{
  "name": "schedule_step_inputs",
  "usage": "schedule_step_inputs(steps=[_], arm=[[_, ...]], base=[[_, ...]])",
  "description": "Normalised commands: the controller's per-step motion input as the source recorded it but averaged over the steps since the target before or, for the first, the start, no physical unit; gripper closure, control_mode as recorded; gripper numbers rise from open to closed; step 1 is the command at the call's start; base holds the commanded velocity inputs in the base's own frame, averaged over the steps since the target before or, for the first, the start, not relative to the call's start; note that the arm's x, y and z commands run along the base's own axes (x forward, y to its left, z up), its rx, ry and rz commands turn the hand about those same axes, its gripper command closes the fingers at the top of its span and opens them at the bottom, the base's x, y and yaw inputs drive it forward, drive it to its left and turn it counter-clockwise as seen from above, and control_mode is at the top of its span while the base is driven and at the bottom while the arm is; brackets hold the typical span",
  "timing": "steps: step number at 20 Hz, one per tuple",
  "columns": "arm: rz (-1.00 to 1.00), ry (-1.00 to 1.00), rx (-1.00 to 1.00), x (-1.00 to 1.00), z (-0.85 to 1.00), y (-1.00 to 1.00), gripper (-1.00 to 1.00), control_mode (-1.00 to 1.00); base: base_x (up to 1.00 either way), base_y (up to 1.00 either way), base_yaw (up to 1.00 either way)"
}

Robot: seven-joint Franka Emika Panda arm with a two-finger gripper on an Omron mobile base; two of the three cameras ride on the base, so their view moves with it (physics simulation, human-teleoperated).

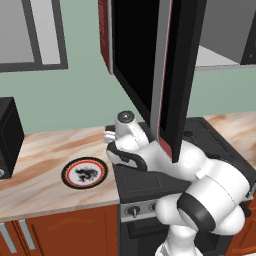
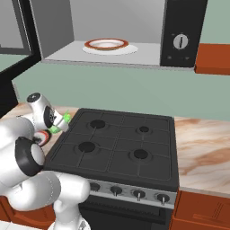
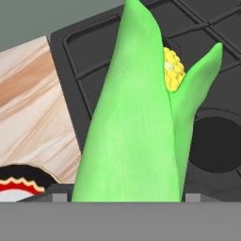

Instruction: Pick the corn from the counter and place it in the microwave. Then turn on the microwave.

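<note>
My gripper [image 2: 60,124] is shut on the corn [image 3: 136,122], a bright-green husked cob with yellow kernels showing near its tip. I hold it in the air over the left edge of the black stovetop [image 2: 117,143], and its green ends [image 2: 66,118] stick out on either side of the hand. Above, the microwave [image 2: 134,27] stands open, with a red-rimmed plate [image 2: 106,44] inside and a dial [image 2: 180,41] on its right panel. Its dark door [image 1: 150,65] hangs open over the arm. Under the hand, the beige marble counter [image 3: 28,89] meets the stove.
A round black-and-red-rimmed plate [image 1: 84,173] lies on the counter [image 1: 40,165] left of the stove. A smaller black box [image 1: 7,137] stands at the far left. More counter [image 2: 202,148] runs right of the stove. The open door hangs close above my arm.
</note>
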Motion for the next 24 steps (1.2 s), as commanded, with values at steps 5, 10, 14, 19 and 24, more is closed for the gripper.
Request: schedule_step_inputs(steps=[5, 10, 14, 19, 24], arm=[[0.0, 0.02, 0.02, 0.02, 0.01, -0.34, 1.0, -1.0], [0.0, 0.01, 0.06, 0.06, 0.0, -0.37, 1.0, -1.0], [0.0, 0.01, 0.04, 0.07, 0.14, -0.32, 1.0, -1.0], [0.0, 0.0, 0.01, 0.03, 0.21, -0.27, 1.0, -1.0], [0.0, 0.01, 0.02, 0.0, 0.18, -0.39, 1.0, -1.0]], base=[[0.0, 0.0, 0.0], [0.0, 0.0, 0.0], [0.0, 0.0, 0.0], [0.0, 0.0, 0.0], [0.0, 0.0, 0.0]])
